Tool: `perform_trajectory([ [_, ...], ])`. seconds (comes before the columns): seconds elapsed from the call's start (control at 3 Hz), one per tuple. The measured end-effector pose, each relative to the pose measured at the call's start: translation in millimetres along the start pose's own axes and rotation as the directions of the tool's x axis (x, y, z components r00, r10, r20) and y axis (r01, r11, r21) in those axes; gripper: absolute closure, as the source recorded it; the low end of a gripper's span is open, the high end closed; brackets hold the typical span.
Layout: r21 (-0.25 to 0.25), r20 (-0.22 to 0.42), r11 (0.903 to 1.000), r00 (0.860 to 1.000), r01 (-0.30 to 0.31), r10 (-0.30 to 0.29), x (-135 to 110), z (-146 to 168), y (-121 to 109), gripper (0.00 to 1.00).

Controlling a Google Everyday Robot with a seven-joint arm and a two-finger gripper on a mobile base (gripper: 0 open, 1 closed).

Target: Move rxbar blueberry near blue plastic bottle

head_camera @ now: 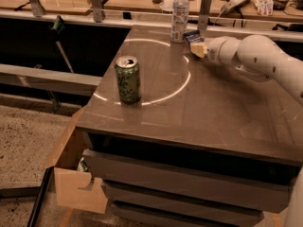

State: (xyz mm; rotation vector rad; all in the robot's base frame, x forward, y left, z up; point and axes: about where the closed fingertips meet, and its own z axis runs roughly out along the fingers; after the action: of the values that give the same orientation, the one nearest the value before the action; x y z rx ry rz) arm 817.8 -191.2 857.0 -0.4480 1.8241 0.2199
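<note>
Claw point(199, 48) sat far on bench point(213, 108) by rxbar blueberry point(192, 35), just right of blue plastic bottle point(179, 13). Whether the claw was apart or clamped could not be told. Judged best to lay the bar flat without bumping the bottle.

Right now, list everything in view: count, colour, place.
blue plastic bottle: one, clear with white cap, upright at the table's far edge
rxbar blueberry: one, dark navy, beside the bottle, at the gripper's tip
soda can: one, green, upright, near the table's left edge
table: one, grey-brown top
cardboard box: one, tan, on the floor, lower left
arm: one, white, entering from the right
gripper: one, beige, against the rxbar
</note>
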Motion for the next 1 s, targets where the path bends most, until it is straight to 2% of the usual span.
perform_trajectory([
  [0.33,-0.004,-0.005,1.0,1.0,-0.002,0.002,1,4,3,0.15],
  [0.67,0.003,-0.005,1.0,1.0,-0.008,0.008,1,2,3,0.0],
  [1.0,0.063,0.024,0.9973,0.999,-0.037,0.035,-4,-23,-13,0.0],
])
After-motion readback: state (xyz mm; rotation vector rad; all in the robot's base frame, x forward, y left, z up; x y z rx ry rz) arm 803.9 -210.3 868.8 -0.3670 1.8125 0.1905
